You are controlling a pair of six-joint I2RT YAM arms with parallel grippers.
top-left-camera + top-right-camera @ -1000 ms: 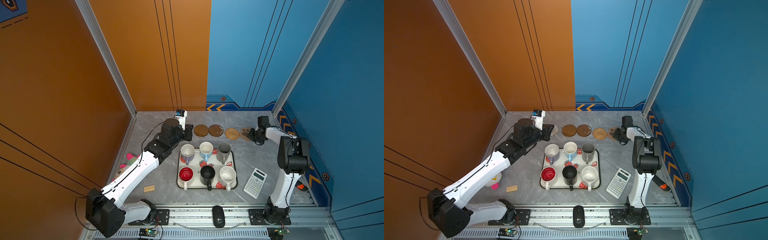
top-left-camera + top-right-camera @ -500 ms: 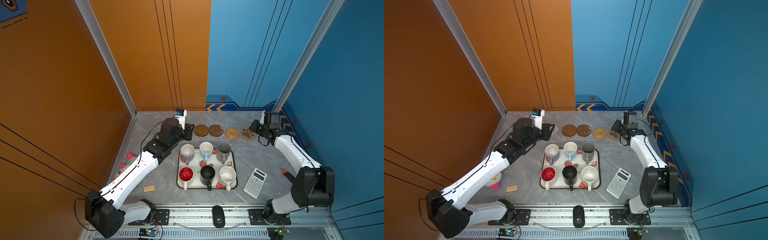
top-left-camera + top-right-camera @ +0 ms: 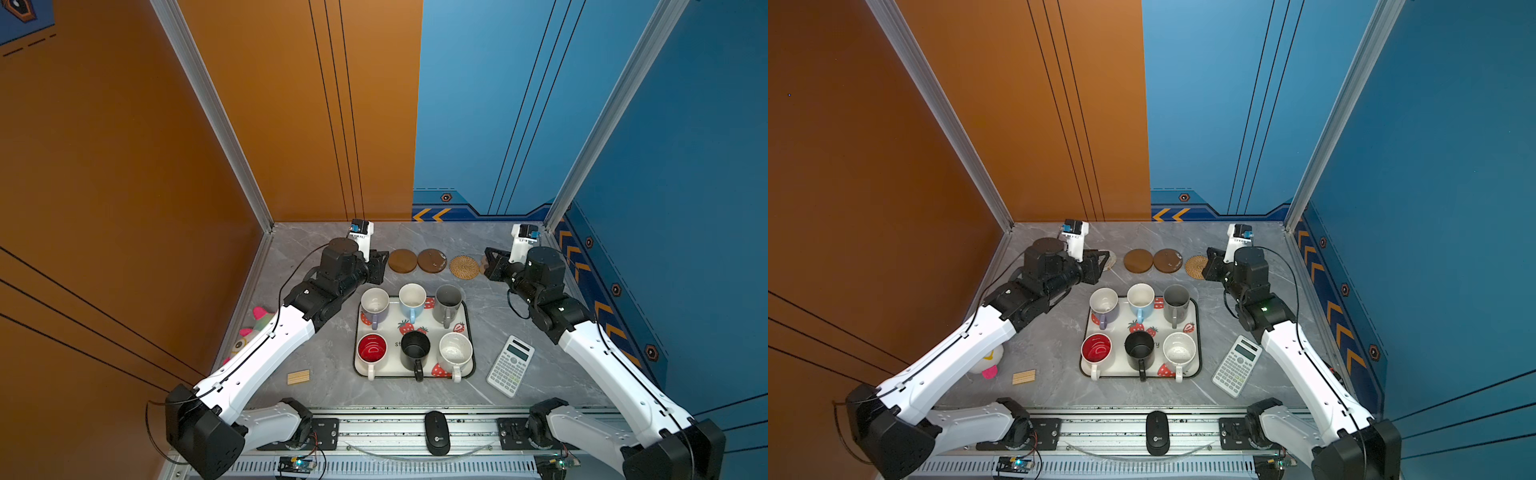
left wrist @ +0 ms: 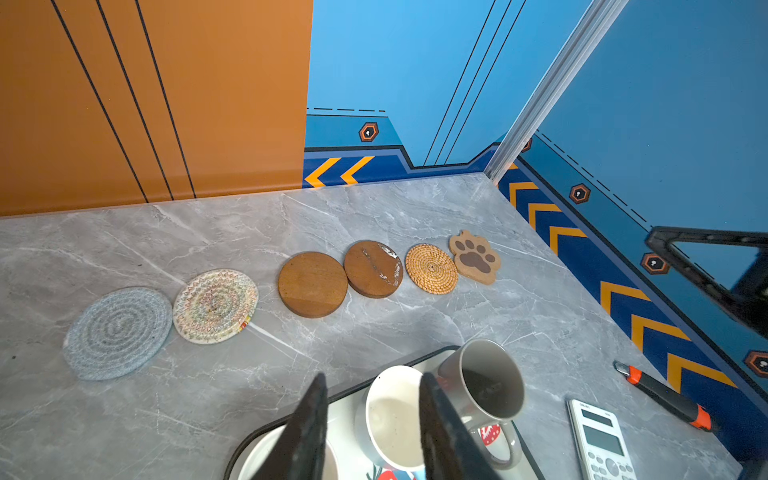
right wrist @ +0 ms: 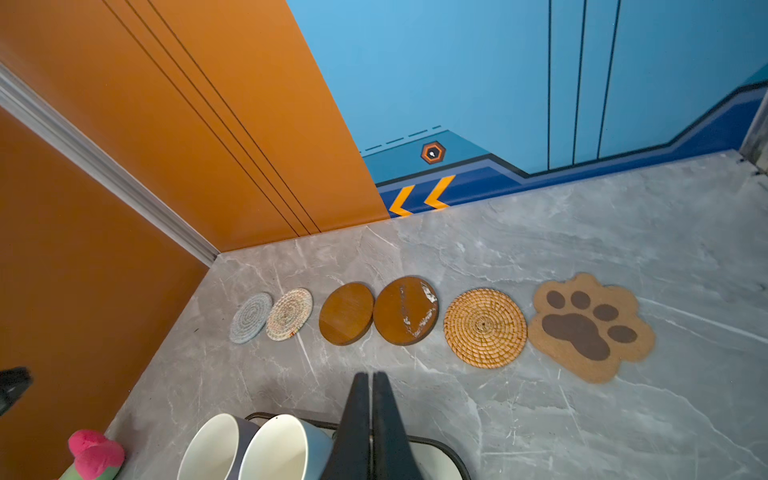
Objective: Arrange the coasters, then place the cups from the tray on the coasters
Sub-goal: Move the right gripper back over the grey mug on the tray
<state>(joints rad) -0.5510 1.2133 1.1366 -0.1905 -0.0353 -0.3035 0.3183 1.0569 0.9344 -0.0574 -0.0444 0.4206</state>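
We see left end effector [image 4: 372,380] wider apart than before, empty | right end effector [image 5: 371,378] still pressed closed, empty, near paw coaster [image 5: 590,328]

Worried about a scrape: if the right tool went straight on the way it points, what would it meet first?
Probably bare table just short of the scratched wooden disc; depth is unclear.

Left arm [image 3: 266,347]: white shells, black joints, thin black cable.
Right arm [image 3: 1304,365]: matching white and black, green light.
Wrist cameras [image 3: 360,231]: white blocks, blue tops.
Left gripper [image 4: 372,378]: flat black fingers.
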